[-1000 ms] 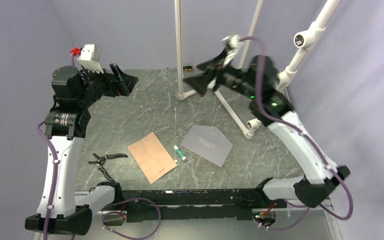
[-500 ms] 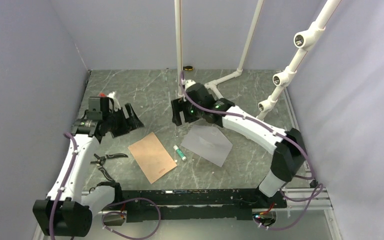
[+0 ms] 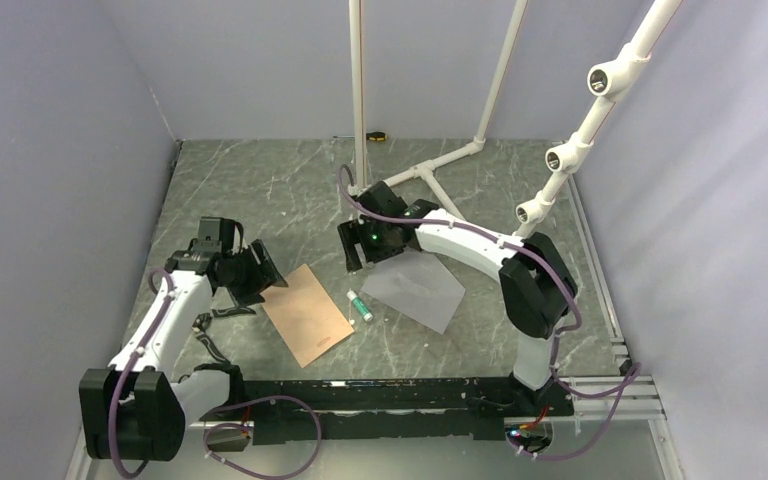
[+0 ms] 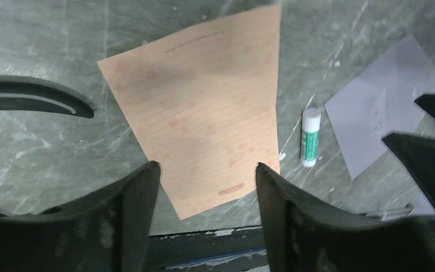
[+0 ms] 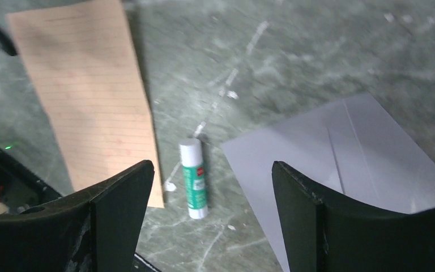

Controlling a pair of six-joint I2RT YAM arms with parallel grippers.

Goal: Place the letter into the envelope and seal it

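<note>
Letter (image 3: 305, 315) is lying flat on the marble table (image 3: 260, 190), a bit left of centre and toward the near edge. It's turned at an angle, lined side up. Your envelope (image 3: 418, 288) is flat too, off to the right of the letter and not touching it, fold lines facing up. Can't tell from these shots whether the flap is open or shut. Between the two papers you've got a small glue stick (image 3: 360, 305) with a white cap and green label, on its side just beside the letter's right edge.

Your left gripper (image 4: 204, 170) is by the far left corner of the letter, jaws wide apart with nothing in them. In its wrist camera the sheet shows in the gap between the fingers. Whether the tips touch the paper, no idea.

Your right gripper (image 5: 210, 167) is by the far left corner of the envelope, also spread wide and holding nothing. Its wrist camera has the glue stick between the fingers, letter on one side and envelope on the other.

Left of the letter, near the left arm, a black-handled tool (image 3: 210, 318) lies on the table. White pipe frame (image 3: 360, 90) stands at the far side.
</note>
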